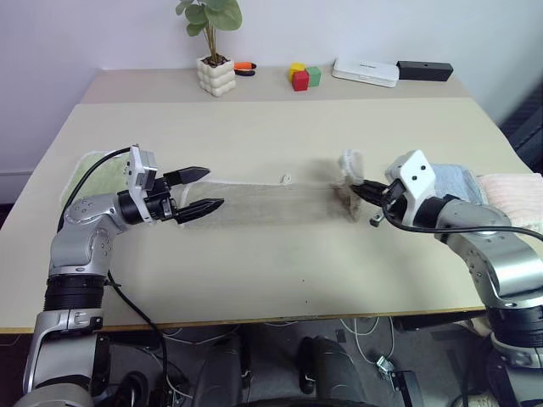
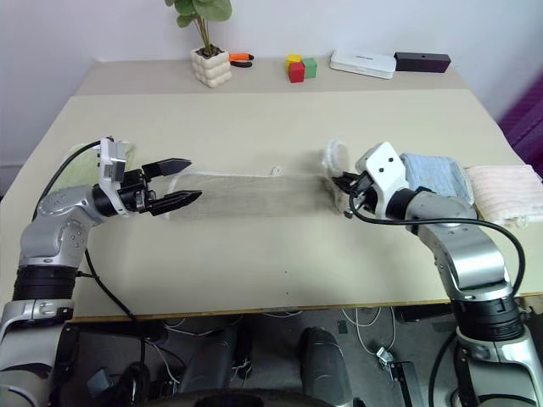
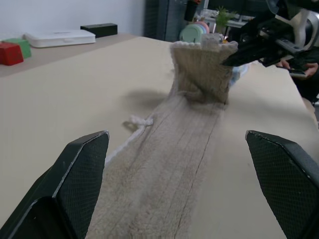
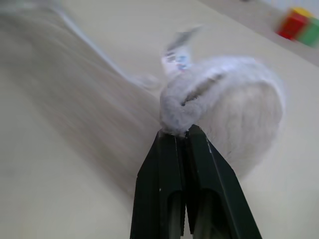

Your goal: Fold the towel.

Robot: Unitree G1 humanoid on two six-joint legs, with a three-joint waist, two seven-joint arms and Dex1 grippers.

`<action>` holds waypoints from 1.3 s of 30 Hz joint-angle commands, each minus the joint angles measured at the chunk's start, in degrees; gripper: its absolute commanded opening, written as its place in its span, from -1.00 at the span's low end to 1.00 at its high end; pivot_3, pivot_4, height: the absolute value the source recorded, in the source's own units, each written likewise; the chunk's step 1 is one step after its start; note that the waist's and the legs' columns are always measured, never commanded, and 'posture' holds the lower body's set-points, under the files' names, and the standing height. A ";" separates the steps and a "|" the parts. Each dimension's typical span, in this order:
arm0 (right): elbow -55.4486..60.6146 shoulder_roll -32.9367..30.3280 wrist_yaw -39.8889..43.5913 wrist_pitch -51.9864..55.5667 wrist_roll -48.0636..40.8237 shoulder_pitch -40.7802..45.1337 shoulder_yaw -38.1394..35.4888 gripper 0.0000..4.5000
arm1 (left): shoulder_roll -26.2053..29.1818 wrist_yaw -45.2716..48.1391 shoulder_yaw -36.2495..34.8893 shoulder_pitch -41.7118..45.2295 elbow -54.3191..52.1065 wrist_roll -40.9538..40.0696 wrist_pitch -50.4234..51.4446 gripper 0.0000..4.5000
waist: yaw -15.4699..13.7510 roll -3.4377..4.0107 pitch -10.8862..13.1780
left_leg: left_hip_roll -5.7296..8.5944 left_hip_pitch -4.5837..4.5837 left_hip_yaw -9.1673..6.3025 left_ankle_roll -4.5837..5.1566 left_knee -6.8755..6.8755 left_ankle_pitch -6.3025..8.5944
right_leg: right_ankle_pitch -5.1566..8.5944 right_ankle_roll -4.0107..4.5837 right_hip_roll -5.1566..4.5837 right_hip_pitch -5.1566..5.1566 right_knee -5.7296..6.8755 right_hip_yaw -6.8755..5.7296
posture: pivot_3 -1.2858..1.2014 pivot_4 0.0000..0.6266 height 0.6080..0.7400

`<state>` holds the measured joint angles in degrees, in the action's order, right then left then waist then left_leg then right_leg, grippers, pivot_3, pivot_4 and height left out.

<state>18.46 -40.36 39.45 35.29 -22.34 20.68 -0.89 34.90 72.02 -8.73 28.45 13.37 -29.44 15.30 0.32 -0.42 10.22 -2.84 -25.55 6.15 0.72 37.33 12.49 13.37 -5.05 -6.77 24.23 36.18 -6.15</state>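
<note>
The left end effector (image 1: 202, 191) waits, fingers spread apart, over the near end of the beige terry-cloth towel (image 1: 271, 203) lying on the tabletop (image 1: 280, 136); the right end effector (image 1: 361, 188), clamped on the towel's far end, lifts it, apparently to fold it over.

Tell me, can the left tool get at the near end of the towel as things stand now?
Probably yes: the left tool is open just above the flat end of the towel, and nothing lies between.
</note>
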 commanded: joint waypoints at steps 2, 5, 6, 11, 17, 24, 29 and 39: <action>0.52 3.15 0.39 0.04 -0.02 3.34 3.04 -0.98 | 0.41 -0.55 -1.24 -0.09 -2.18 -0.94 -0.66 1.00 | 0.17 0.00 0.00 | 0.00 0.01 -0.01 0.00 -0.01 0.00 | 0.00 0.00 0.00 0.00 0.00 0.00 | 0.03 -0.52 1.00; -3.49 5.96 -0.05 -1.05 1.89 6.17 5.74 -0.98 | 0.18 -0.92 -1.16 -0.32 -2.67 -1.02 -0.56 1.00 | 0.33 0.00 0.00 | 0.00 0.01 0.01 0.00 -0.02 0.00 | 0.00 0.00 0.01 0.02 0.02 0.00 | 0.03 -0.52 1.00; -4.89 6.62 0.07 -1.81 2.96 6.93 6.82 -0.98 | 0.15 -1.09 -1.15 -0.42 -2.91 -1.05 -0.52 1.00 | 0.35 0.00 0.00 | 0.00 0.00 0.01 0.00 -0.02 0.00 | 0.00 0.00 0.01 0.02 0.02 0.00 | 0.03 -0.52 1.00; -8.79 10.85 0.12 -3.77 5.73 9.33 10.46 -0.98 | 0.44 -1.92 -1.39 -1.76 -5.04 -1.44 0.15 1.00 | 0.27 0.00 0.00 | 0.00 -0.01 0.04 -0.01 -0.02 -0.01 | 0.00 0.00 0.01 0.02 0.02 -0.01 | 0.03 -0.52 1.00; -8.00 12.77 1.77 -3.37 6.43 9.11 13.06 -0.98 | 0.93 -2.79 -1.89 -2.81 -6.54 -2.04 0.89 1.00 | 0.32 0.00 0.00 | 0.00 0.00 0.03 -0.01 -0.02 -0.01 | 0.00 0.00 0.01 0.02 0.04 -0.01 | 0.03 -0.52 1.00; -9.72 14.70 1.84 -5.02 9.36 9.72 15.77 -0.98 | 0.64 -3.72 -1.42 -2.89 -7.11 -2.28 0.89 1.00 | 0.33 0.00 0.00 | 0.00 0.00 0.03 -0.01 -0.02 -0.01 | 0.00 0.00 0.02 0.02 0.04 -0.01 | 0.03 -0.52 1.00; -11.91 16.11 1.49 -6.78 11.55 10.57 16.51 -0.98 | 0.38 -3.65 -1.09 -2.46 -6.41 -1.99 0.63 1.00 | 0.32 0.00 0.00 | 0.00 0.00 0.05 -0.02 -0.02 -0.01 | 0.00 0.00 0.02 0.02 0.04 -0.01 | 0.03 -0.52 1.00; -12.03 19.88 2.91 -5.71 11.06 10.07 17.03 0.69 | -0.93 -3.06 0.15 -0.39 -4.73 -2.50 2.04 1.00 | 0.31 0.00 0.00 | 0.01 -0.01 0.15 -0.03 -0.01 -0.02 | 0.00 0.00 0.03 0.02 0.04 -0.01 | 0.03 -0.52 1.00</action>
<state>3.78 -20.48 41.74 29.92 -10.92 30.17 16.03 34.16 68.67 -8.47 26.87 9.01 -30.93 17.35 0.63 -0.41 10.22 -2.84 -25.55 6.30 0.70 37.31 12.47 13.36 -5.05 -6.74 24.25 36.22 -6.16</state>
